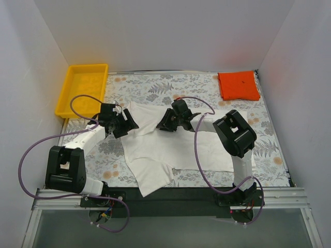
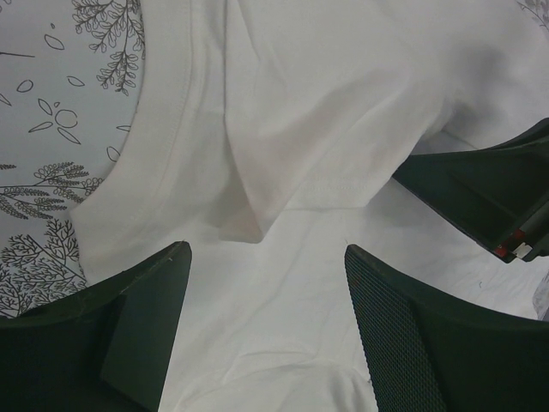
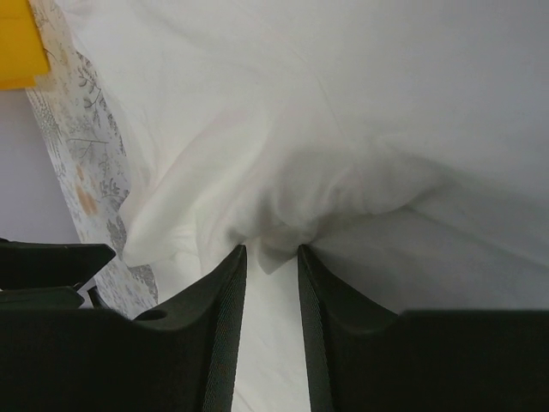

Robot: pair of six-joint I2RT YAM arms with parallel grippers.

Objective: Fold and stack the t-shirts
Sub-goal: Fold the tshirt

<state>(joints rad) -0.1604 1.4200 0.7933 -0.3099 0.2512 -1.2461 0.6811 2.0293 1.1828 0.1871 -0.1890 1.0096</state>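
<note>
The right gripper (image 3: 271, 251) is closing on a bunched fold of the white t-shirt (image 1: 155, 152) at its fingertips, while the left gripper (image 2: 266, 253), released, hovers with the collar just ahead of its jaws, and the folded orange-red t-shirt (image 1: 238, 86) lies well behind the right gripper.

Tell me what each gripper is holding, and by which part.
The right gripper holds nothing yet, still closing on the white t-shirt at a bunched fold near its far edge. The left gripper hangs open over the same shirt, holding nothing.
</note>
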